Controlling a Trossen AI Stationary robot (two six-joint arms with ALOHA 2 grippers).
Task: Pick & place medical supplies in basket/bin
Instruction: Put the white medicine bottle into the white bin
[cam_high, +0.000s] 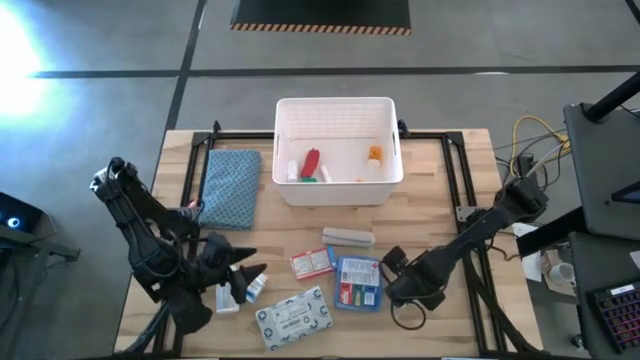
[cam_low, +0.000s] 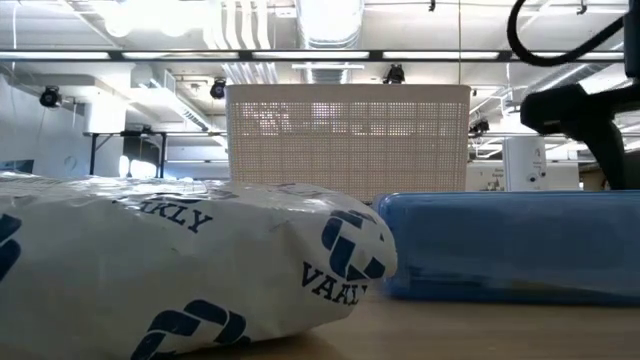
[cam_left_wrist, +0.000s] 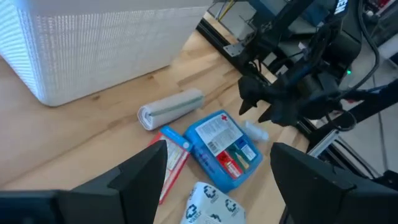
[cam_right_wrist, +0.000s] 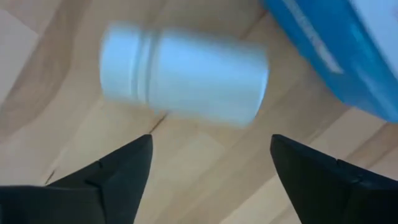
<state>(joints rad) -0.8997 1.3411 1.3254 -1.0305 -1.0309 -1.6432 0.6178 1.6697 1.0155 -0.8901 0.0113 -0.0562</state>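
A white pill bottle (cam_right_wrist: 183, 78) lies on its side on the wooden table, next to the blue-red packet (cam_high: 358, 283). My right gripper (cam_right_wrist: 211, 155) points down over the bottle, open, its fingers clear of it. My left gripper (cam_left_wrist: 217, 168) hangs open above the table's near left part (cam_high: 245, 262), with nothing between its fingers. A beige bar (cam_high: 348, 236), a red-white packet (cam_high: 312, 263) and a grey-white patterned pack (cam_high: 292, 318) lie flat on the table. The white bin (cam_high: 338, 150) stands at the far middle with a red tube (cam_high: 311, 162) and other small items inside.
A blue-grey folded cloth (cam_high: 232, 186) lies left of the bin. Small white pieces (cam_high: 240, 292) show beside my left gripper in the high view. A black frame (cam_high: 455, 170) runs along the table's edges. Bare wood lies between the bin and the packets.
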